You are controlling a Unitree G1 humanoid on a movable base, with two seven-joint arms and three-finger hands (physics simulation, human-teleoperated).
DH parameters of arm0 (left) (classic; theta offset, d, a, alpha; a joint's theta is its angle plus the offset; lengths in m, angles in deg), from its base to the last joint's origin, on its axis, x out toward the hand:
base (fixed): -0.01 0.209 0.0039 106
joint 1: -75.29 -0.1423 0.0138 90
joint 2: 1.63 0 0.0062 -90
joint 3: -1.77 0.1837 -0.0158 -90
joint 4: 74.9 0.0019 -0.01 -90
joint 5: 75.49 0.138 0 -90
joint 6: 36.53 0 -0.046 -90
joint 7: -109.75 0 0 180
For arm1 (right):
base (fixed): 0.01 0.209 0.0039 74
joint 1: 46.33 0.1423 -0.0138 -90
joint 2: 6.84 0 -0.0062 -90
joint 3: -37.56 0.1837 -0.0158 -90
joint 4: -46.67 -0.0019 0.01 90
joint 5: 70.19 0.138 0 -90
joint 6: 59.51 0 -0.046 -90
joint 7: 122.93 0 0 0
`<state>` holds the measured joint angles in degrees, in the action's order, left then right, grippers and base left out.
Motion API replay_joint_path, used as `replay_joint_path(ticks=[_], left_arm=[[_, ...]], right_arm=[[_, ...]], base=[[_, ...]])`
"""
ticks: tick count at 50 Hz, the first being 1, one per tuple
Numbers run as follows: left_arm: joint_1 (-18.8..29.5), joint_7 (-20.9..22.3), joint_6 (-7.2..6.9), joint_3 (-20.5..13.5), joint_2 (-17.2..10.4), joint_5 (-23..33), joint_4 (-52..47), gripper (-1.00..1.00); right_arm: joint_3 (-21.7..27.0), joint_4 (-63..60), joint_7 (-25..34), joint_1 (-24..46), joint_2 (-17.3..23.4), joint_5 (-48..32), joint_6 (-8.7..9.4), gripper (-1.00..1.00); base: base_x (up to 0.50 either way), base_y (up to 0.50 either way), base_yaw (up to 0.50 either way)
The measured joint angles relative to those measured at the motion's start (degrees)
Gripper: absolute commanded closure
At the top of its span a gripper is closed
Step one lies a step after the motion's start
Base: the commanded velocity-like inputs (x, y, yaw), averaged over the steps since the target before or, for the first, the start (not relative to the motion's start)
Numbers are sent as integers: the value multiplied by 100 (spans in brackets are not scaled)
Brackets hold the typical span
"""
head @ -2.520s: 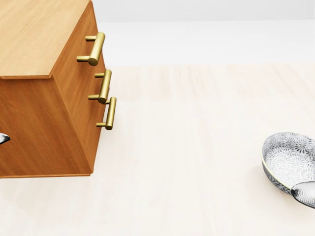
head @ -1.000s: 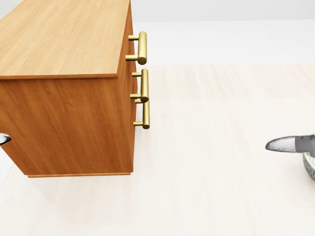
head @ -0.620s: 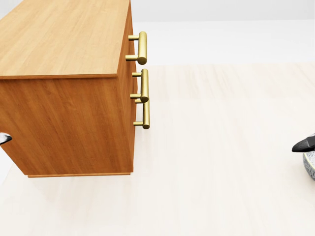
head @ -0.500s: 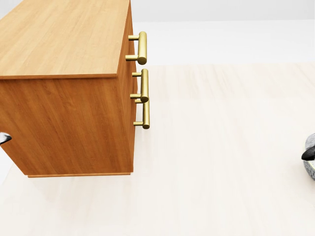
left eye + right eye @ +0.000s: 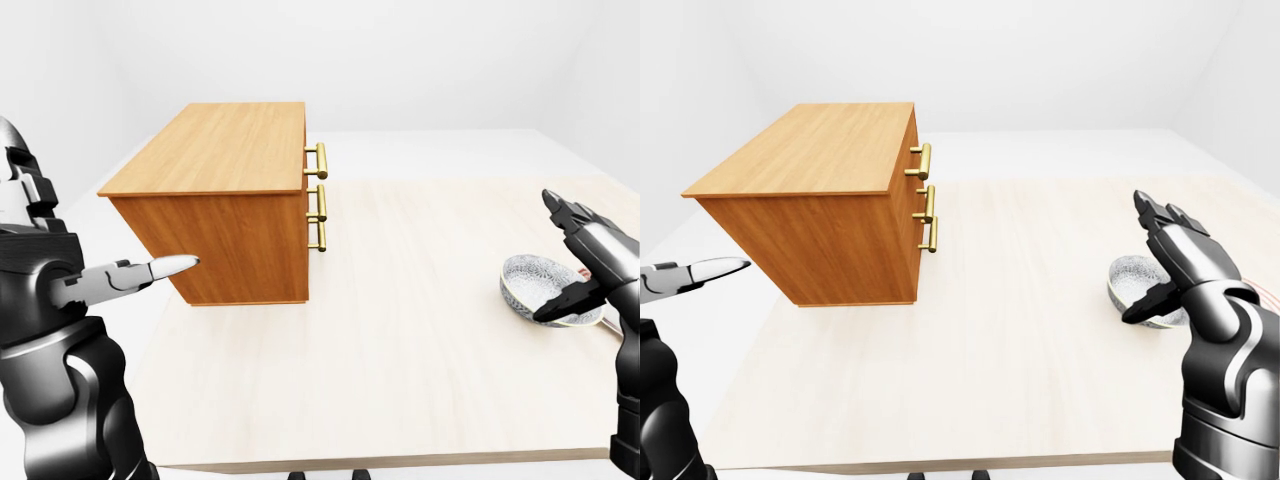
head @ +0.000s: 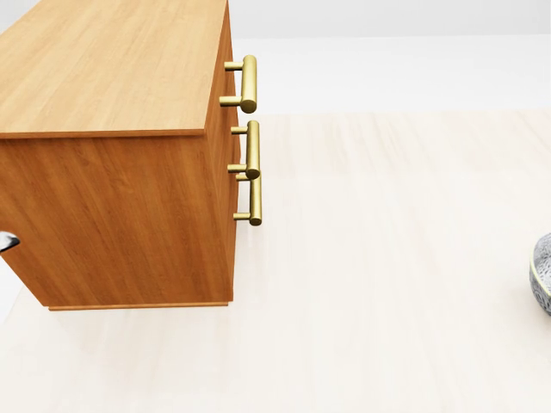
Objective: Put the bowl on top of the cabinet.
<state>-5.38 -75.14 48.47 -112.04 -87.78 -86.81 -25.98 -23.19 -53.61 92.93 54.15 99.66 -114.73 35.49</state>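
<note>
Reaching step: right robot hand (image 5: pixel 1170 262) hovers spread open over the bowl (image 5: pixel 1129 277) near the counter's (image 5: pixel 1020 350) right edge, gripping nothing. Left robot hand (image 5: pixel 130 275) open, empty. Next, probably: close on rim, lift toward cabinet (image 5: pixel 820 150) top.

Wooden cabinet (image 5: pixel 232 205), ten o'clock, stood on pale table (image 5: pixel 400 370). Patterned bowl (image 5: pixel 532 280), three o'clock; right hand (image 5: pixel 590 262) spread open at its rim.

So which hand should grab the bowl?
The right hand. It is open and close beside the bowl in the right-eye view. The left hand is far off, left of the cabinet.
</note>
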Motion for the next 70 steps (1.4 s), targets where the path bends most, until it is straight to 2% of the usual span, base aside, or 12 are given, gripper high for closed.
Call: replay_joint_path(ticks=[17, 36, 53, 70], left_arm=[[-17, 9, 0, 10, 13, 17, 30, -100], [-15, 12, 0, 7, 12, 11, -2, -100], [-19, 15, 0, 25, 20, 24, 17, -100], [-15, 15, 0, 25, 22, 24, -26, -100]], right_arm=[[-34, 544, -185, -95, 2, -30, 0, -100], [-394, 2068, -898, -53, 87, 146, 0, -100], [-546, 2762, -1119, 31, 241, 265, 0, -100], [-912, 3860, -1494, 311, 340, 420, 0, -100]], base=[[0, 0, 0], [0, 0, 0], [0, 0, 0], [0, 0, 0]])
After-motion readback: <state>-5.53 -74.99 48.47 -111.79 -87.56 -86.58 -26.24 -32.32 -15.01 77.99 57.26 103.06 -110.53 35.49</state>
